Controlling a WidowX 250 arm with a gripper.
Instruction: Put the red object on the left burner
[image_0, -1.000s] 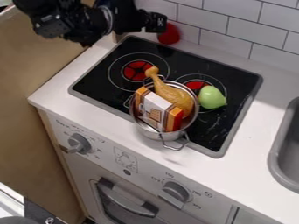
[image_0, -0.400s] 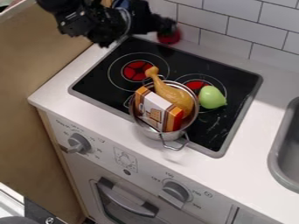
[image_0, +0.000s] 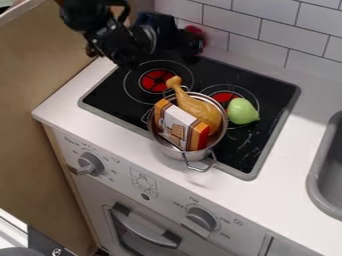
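The black gripper (image_0: 191, 45) hangs at the top of the view, over the stove's back edge and in front of the red object (image_0: 194, 31). That object stands by the tiled wall behind the stove, and its lower part is hidden by the gripper. Whether the two touch, I cannot tell. Below and left of the gripper lies the left burner (image_0: 157, 80), a red disc inside a thin ring on the black stove top, with nothing on it.
A metal pot (image_0: 184, 154) holding a drumstick (image_0: 198, 110) and a small box (image_0: 175, 127) stands right of and in front of the left burner. A green pear-shaped toy (image_0: 242, 111) rests on the right burner. The grey sink (image_0: 320, 187) is at the right edge.
The arm and gripper have moved right and down in the view, and the gripper now covers much of the red object. The pot, its contents and the green toy have stayed put.
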